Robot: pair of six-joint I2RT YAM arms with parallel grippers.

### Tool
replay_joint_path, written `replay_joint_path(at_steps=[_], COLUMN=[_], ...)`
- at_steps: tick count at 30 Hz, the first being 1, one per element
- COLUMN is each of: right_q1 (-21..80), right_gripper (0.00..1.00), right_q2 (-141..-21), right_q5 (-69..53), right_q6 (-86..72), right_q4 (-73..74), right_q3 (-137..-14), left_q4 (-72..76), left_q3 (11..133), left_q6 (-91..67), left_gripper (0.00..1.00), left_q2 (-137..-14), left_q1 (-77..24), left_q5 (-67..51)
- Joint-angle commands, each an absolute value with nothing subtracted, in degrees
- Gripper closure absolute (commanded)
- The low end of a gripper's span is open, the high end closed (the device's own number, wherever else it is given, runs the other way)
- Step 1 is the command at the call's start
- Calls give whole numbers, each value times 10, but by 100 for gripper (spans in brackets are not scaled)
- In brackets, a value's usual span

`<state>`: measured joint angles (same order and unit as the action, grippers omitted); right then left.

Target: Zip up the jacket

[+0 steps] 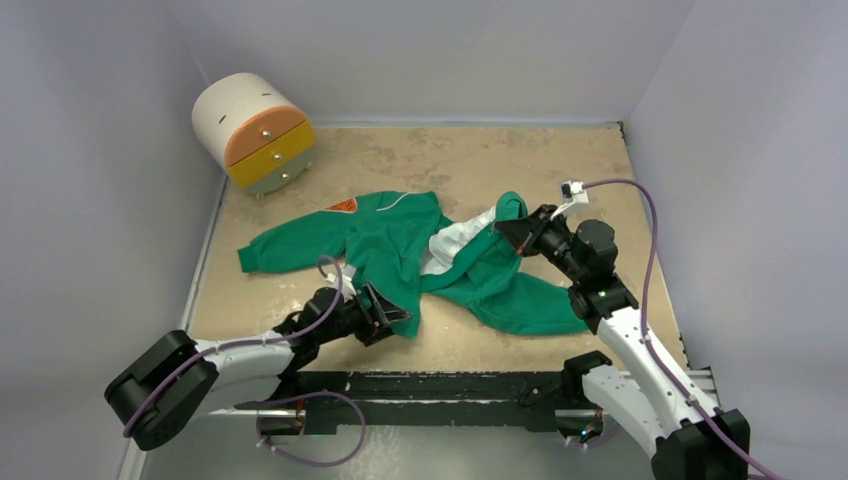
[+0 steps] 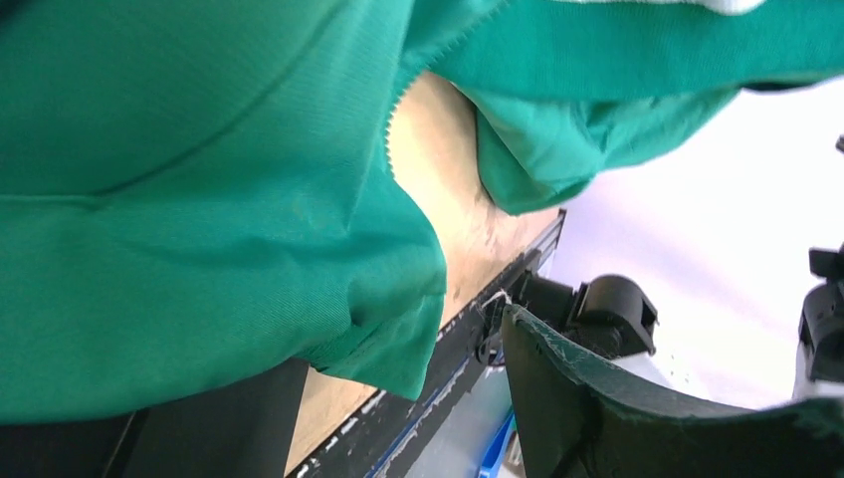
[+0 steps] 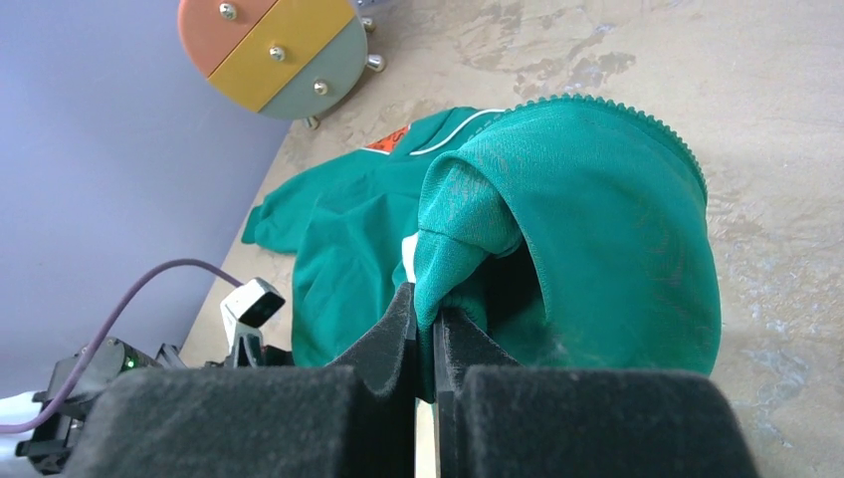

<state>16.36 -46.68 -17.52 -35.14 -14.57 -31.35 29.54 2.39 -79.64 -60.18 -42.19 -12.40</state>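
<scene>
Jacket [image 1: 400, 240] is lying crumpled mid table [image 1: 560, 160], front open, pale lining showing btwn the two panels; zip is looking not started. R gripper [image 1: 518, 232] is pinching a fold of green fabric on the right-hand panel, fingers [image 3: 398, 329] clenched tight on it and holding it raised in a hump, w/ zip teeth [image 3: 617, 108] running along the top of that hump. L gripper [image 1: 388, 320] is sitting at the near hem corner of the other panel, jaws apart and grasping nothing. L wrist cam is showing one finger [image 2: 597, 408] clear of the cloth, hem hanging just beside it, teeth edge [image 2: 390, 119] further up. Slider/pull isn't showing in any view, can't tell where it is. Risks, prob: L closing on plain hem cloth instead of the zip end, so the two bottom ends aren't lining up. R pulling while bunched could be dragging the whole jacket sideways or twisting the teeth edge. Thin fold may be slipping out of R's pinch. Round drawer unit [image 1: 255, 133] is sitting far-left, well apart, not getting in the way.
</scene>
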Motion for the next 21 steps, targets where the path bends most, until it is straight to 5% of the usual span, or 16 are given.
replay_joint_path(at_steps=[1,14,21], right_q1=[161,161,161], right_gripper=[100,100,100], right_q2=[-455,-445,-444], right_q5=[-188,-182,-181], right_q6=[-356,-356,-352], right_q4=[-166,-153,-152], right_q3=[-310,-311,-308], left_q4=[413,529,539], left_q3=[17,2,-21], left_q6=[-763,-830,-869], left_gripper=[31,38,39], left_q2=[-606,-677,-615], left_q1=[-428,-429,-432], left_q5=[-168,-96,-62])
